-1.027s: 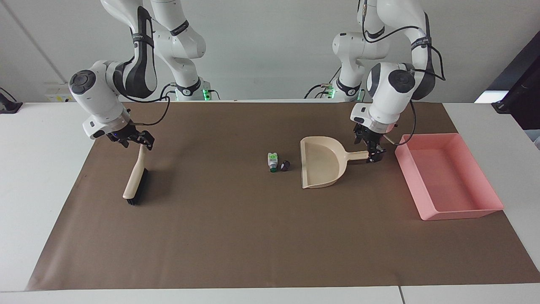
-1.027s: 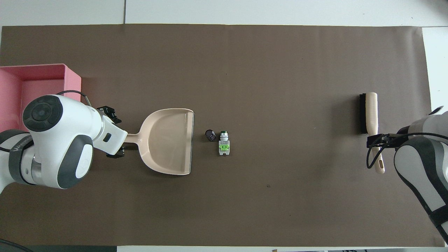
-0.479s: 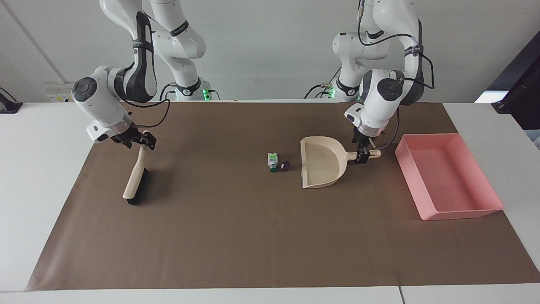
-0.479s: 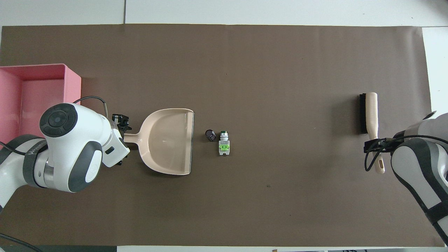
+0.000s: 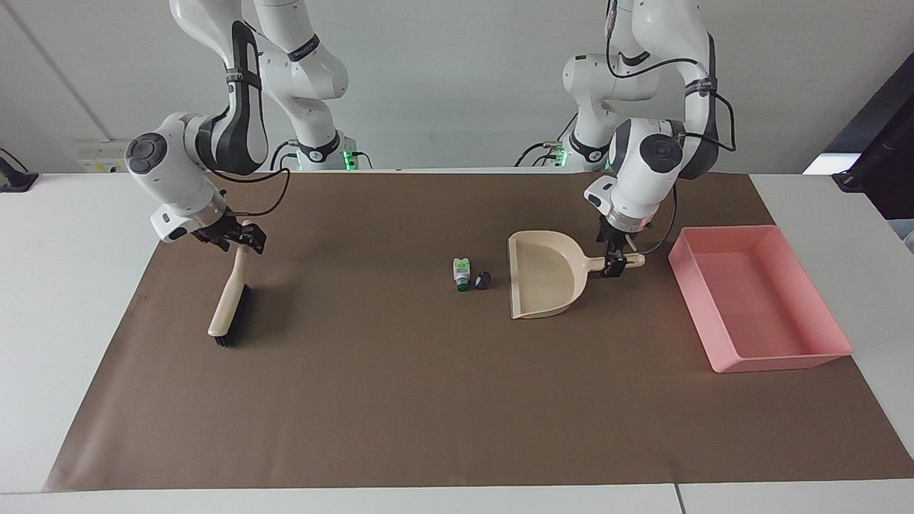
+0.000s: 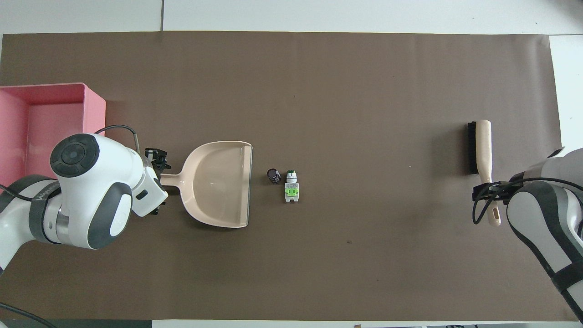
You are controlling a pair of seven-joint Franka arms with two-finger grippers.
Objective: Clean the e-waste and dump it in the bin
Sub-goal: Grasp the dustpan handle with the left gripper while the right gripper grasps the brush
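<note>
E-waste [image 5: 470, 276] between dustpan [image 5: 543, 274] and brush [image 5: 230, 307]; bin [image 5: 758, 295] at the left arm's end of the mat [image 5: 400, 400].

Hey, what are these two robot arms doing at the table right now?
They are getting set to sweep up e-waste. The left gripper is at the handle of the beige dustpan, which lies flat beside the pink bin. The right gripper is at the handle end of the brush, toward the right arm's end of the table. The white-and-green piece and the small black piece lie on the brown mat just in front of the dustpan's mouth, unswept.
</note>
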